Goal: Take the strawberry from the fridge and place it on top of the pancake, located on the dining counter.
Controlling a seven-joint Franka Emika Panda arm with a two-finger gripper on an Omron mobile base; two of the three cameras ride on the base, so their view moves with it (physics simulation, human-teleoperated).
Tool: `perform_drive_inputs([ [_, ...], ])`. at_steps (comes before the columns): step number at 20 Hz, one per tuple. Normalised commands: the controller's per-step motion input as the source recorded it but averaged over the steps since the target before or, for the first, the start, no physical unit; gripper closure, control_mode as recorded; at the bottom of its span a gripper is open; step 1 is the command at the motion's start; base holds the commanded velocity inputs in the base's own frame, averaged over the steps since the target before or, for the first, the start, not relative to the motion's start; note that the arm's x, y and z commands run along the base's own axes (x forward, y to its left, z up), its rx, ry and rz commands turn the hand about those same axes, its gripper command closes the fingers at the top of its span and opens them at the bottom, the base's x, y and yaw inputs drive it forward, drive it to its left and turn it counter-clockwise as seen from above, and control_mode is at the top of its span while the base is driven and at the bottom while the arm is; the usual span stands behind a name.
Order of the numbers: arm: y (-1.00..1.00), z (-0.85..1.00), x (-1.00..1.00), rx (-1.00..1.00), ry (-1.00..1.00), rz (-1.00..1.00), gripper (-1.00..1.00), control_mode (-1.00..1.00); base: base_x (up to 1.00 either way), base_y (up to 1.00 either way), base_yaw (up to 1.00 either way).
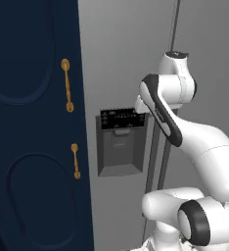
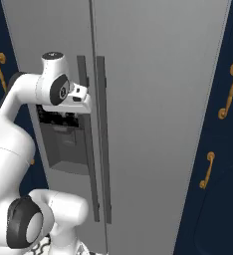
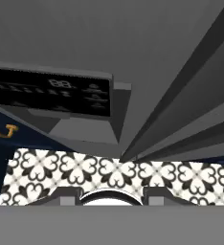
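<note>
Navy cabinets (image 1: 33, 122) with gold handles (image 1: 66, 85); black-white patterned floor tiles (image 3: 114, 173).

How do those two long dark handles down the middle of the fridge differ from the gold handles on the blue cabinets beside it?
The fridge handles are dark grey, straight and long, running down most of the doors; the cabinet handles are gold, short and gently curved, with rounded ends. The fridge handles stand side by side at the door seam; the cabinet handles sit one above another. Both kinds stand upright.

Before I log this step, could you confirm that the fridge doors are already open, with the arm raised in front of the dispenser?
Not quite: the fridge doors are both shut, as the right base view shows, their two handles side by side. The arm is indeed raised in front of the dispenser.
</note>
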Motion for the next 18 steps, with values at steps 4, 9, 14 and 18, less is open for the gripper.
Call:
perform_drive_inputs([
  [4, 0.0, 0.0, -0.01, 0.0, 0.0, 0.0, -1.0, 1.0, -0.34, 0.0, 0.0],
  [9, 0.0, 0.0, 0.0, 0.0, 0.0, 0.0, -1.0, 1.0, -0.6, 0.0, 0.0],
  [14, 0.0, 0.0, 0.0, 0.0, 0.0, 0.0, -1.0, 1.0, -0.11, -0.34, 0.0],
  [18, 0.0, 0.0, 0.0, 0.0, 0.0, 0.0, -1.0, 1.0, 0.0, -0.49, -0.03],
])
